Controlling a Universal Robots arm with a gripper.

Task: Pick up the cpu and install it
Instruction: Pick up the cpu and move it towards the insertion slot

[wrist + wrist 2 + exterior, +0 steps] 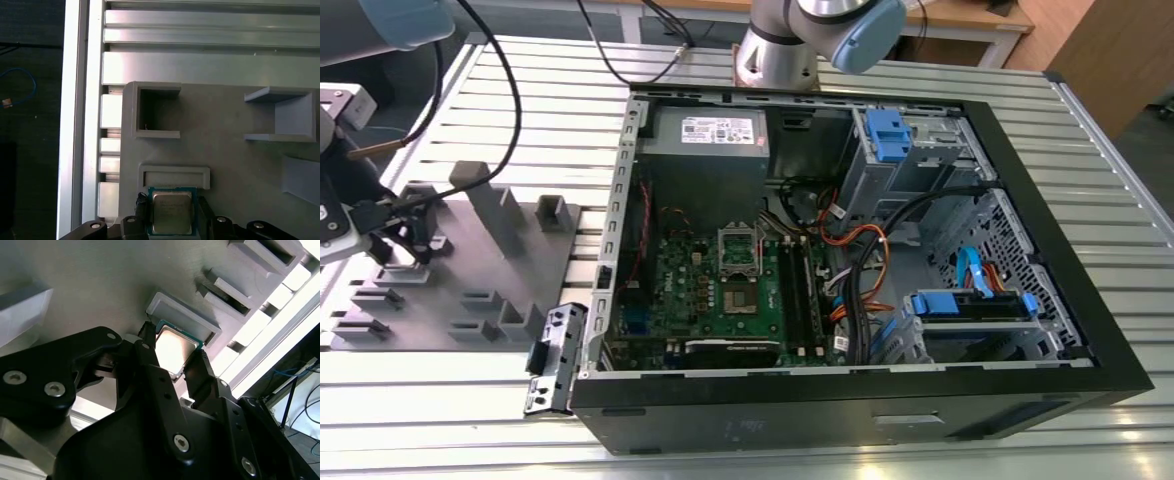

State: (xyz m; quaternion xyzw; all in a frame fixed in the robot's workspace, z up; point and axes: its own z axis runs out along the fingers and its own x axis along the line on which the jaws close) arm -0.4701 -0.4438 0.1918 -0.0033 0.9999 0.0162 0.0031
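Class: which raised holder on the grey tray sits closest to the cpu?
The low, wide bracket beside the cpu in the first wrist view; the square pocket and the open-ended holder stand farther off.

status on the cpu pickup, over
Gripper low over the tray, astride the cpu. Cpu gripped between the fingers. Raised stop right beside it.
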